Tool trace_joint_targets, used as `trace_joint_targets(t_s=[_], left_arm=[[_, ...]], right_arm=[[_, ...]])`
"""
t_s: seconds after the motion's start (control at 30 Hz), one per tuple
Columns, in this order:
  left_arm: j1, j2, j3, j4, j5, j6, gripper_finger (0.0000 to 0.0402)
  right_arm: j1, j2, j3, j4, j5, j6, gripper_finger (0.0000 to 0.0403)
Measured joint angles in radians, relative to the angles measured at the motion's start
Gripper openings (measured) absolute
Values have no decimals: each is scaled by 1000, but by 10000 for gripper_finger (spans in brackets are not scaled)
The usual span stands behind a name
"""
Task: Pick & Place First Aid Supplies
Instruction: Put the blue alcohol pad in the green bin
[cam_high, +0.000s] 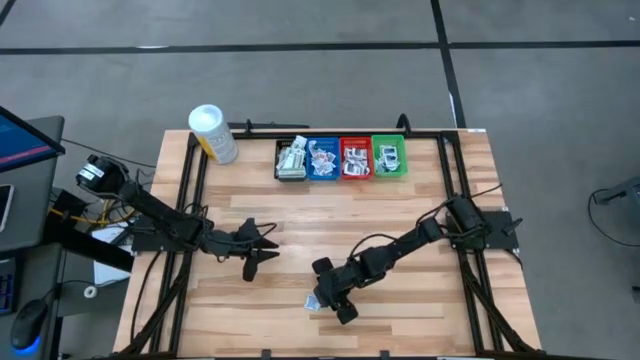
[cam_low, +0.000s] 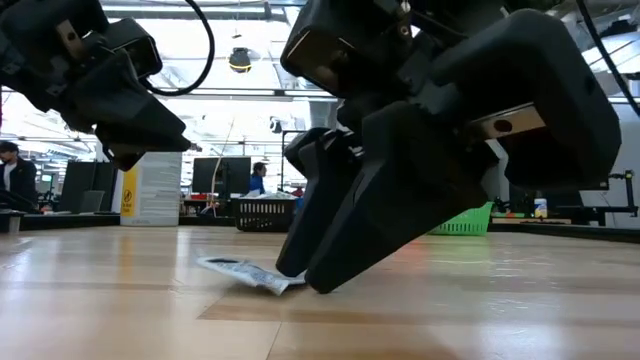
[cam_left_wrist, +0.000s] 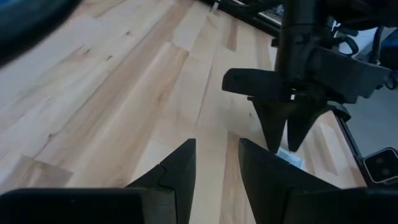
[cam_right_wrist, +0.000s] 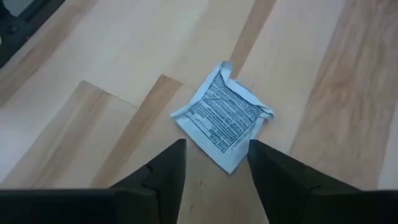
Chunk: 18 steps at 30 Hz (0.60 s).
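1. Packet (cam_right_wrist: 224, 117) on the bare table (cam_high: 400, 210), near the front edge and well apart from the bins (cam_high: 341, 158) at the back — that's our target, lying flat with curled corners.
2. Right gripper (cam_right_wrist: 216, 163) is down over it, jaws apart, tips at the wood and straddling the packet's near corner. Nothing is held.
3. Left gripper (cam_high: 262, 250) hovers off to the side above the table, jaws apart and empty — waiting, we'd say.
4. First risk: the packet is thin and flat. If the fingers close on that one corner only, we expect them to slide off or just push it along the wood.
5. Second risk: a crumpled corner may fold under the pinch, giving a weak hold that drops on the way to the bins.
6. Third risk: tips pressed hard on the table could scrape or stall as the fingers close.
7. Which bin this packet belongs in we can't tell from here — a wrong pick would mis-sort it.
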<state>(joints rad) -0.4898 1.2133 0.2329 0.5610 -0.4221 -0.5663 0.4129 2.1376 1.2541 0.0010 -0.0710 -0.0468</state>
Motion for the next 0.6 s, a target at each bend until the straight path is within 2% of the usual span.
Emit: trace_joint_targets(t_s=[0.2, 0.43, 0.53, 0.6], left_arm=[[-4, 0, 0, 0, 0, -16, 121], [-4, 0, 0, -1, -4, -18, 121], [-3, 0, 0, -4, -4, -18, 121], [-4, 0, 0, -3, -4, -18, 121]], right_arm=[[-2, 4, 0, -3, 19, -4, 141], [-18, 6, -2, -8, 20, 2, 56], [-26, 6, -2, -8, 19, 58, 13], [-33, 6, -2, -8, 17, 74, 6]])
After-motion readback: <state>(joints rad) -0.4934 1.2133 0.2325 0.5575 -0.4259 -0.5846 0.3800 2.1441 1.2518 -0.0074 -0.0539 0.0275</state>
